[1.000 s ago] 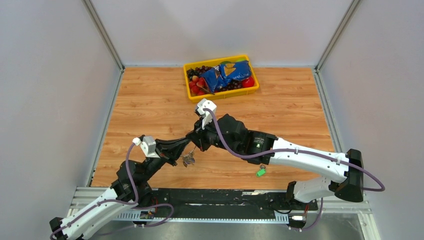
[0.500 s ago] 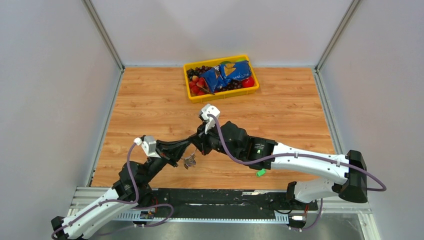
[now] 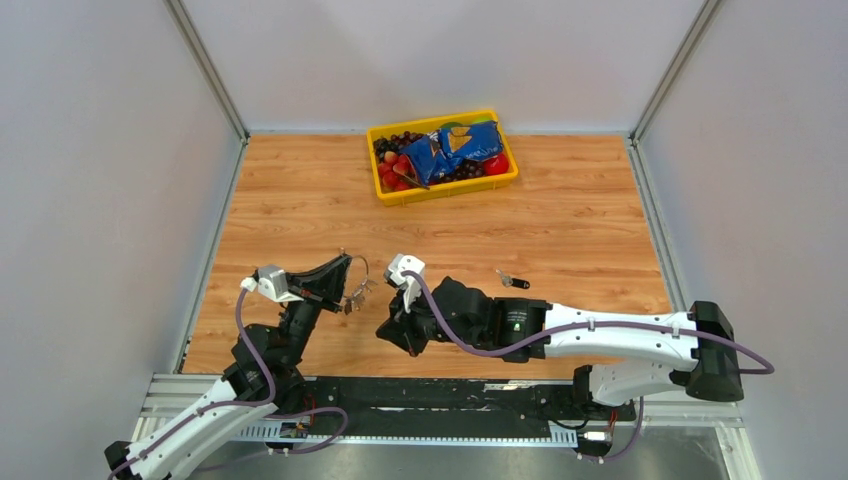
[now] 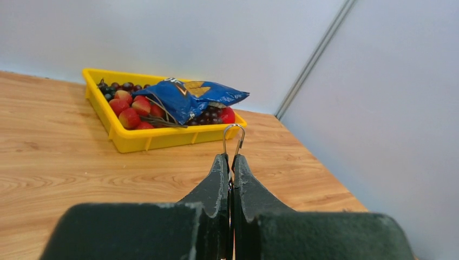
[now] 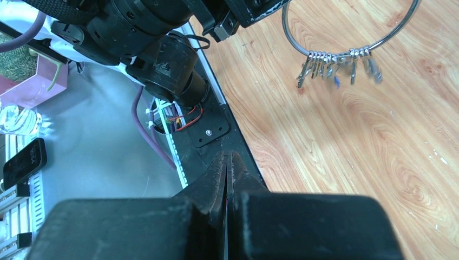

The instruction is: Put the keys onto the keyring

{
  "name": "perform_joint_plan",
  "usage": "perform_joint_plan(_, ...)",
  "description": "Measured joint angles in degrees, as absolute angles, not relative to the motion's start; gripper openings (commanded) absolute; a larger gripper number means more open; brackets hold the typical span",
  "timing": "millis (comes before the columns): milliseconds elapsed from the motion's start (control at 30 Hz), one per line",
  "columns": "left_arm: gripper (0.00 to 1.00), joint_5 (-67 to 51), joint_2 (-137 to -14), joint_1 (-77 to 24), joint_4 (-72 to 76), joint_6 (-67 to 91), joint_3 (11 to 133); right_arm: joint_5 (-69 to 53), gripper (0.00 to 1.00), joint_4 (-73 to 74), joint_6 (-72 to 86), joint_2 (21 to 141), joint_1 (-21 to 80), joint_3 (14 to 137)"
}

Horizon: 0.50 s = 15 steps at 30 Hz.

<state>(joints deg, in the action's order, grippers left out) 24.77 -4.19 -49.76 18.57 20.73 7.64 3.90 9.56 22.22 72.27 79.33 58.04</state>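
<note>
Wood-grain table (image 3: 300, 190) fills my screens, with a yellow tray (image 4: 162, 140) of fruit and a blue snack bag at the far edge, well away from the work.

I have the left gripper (image 4: 228, 158) clamped on the wire of the keyring (image 5: 338, 53). It holds the ring clear of the table. About 7 small keys (image 5: 330, 67), some with blue on them, have slid to the lowest point of the loop, which leaves the rest of the wire bare for threading.

My right gripper (image 5: 226, 156) sits well above the table near the front edge, just beside the ring but not touching it. Its jaws are pressed together and I see nothing between them. From here it looks at the ring from above, a fair angle for lining up an approach.

1 loose key (image 3: 511, 280) with a dark head lies flat on the table, on the far side of the right arm. I judge it is waiting to be threaded. I cannot find the green-tagged key in any view.

I judge the next job is to collect a key.
</note>
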Motion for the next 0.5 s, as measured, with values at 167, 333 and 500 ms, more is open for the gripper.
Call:
perform_joint_plan(167, 0.00, 25.1, -4.2, -49.8, 18.6, 20.7, 7.6, 5.8, 0.15, 9.6, 22.2, 71.3, 79.3, 58.0)
perform_joint_plan(333, 0.00, 22.6, -4.7, -49.8, 18.8, 20.3, 7.6, 7.4, 0.39, 9.6, 21.8, 69.6, 78.4, 58.0)
perform_joint_plan(500, 0.00, 16.0, -7.0, -49.8, 19.4, 18.9, 7.7, 6.7, 0.52, 10.7, 21.4, 68.8, 74.9, 59.4)
